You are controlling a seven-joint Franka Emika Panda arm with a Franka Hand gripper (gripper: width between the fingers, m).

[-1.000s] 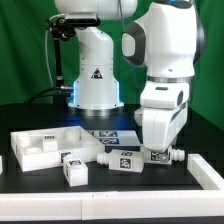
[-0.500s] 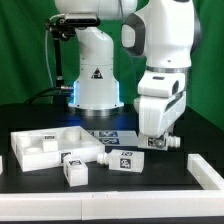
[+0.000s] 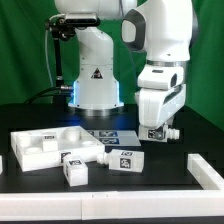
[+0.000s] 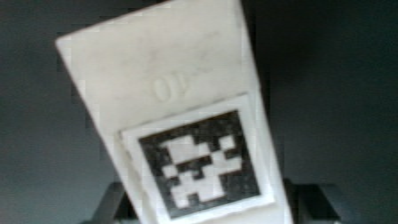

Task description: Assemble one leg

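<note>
Leg is held in the gripper, jaws clamped on its squarish tagged body and peg end pointed toward the exterior view's right. It is apparently clear of the table. Judged light, stiff, smooth plastic, so slip is possible. Flat sides are best gripped, with the peg left free.

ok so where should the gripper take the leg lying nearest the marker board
Take the lying leg across its squarish body, coming from straight above and closing on the two long side faces. It lies flat with its tag showing, and both sides look clear.
</note>
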